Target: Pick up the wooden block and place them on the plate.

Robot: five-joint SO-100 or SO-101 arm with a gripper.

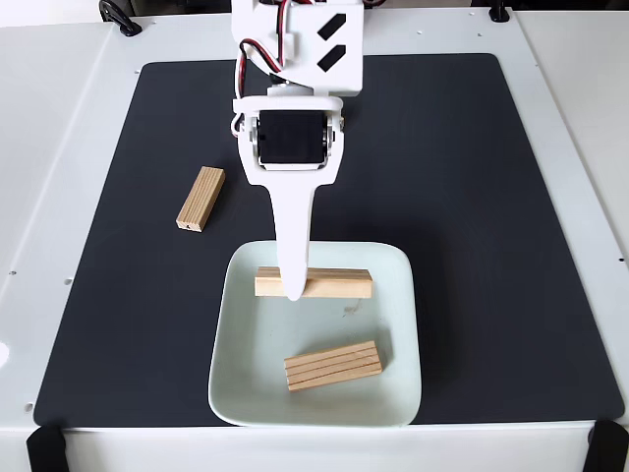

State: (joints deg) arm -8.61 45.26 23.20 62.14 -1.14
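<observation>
My gripper point(293, 291) slants down over the plate point(241, 334), its white finger point(292, 236) tapering to a tip that sits right in front of the upper wooden block point(334, 282). From this fixed view I see one long finger edge-on and nothing of the gap behind it, so I cannot tell how wide my jaws stand, but they have the block between them (the tip overlaps the block's left part).

That block is held crosswise above the plate's upper half, its long side running left to right. A second wooden block point(333, 366) rests in the plate's lower half, slightly tilted, its striped grain facing up, apart from the first. The plate itself sits at the near edge of the black mat point(472, 197).

A third wooden block point(200, 199) lies out on the mat, up and to the left of the plate, well apart from it, angled a little off vertical. The mat lies on a white table point(59, 118).
</observation>
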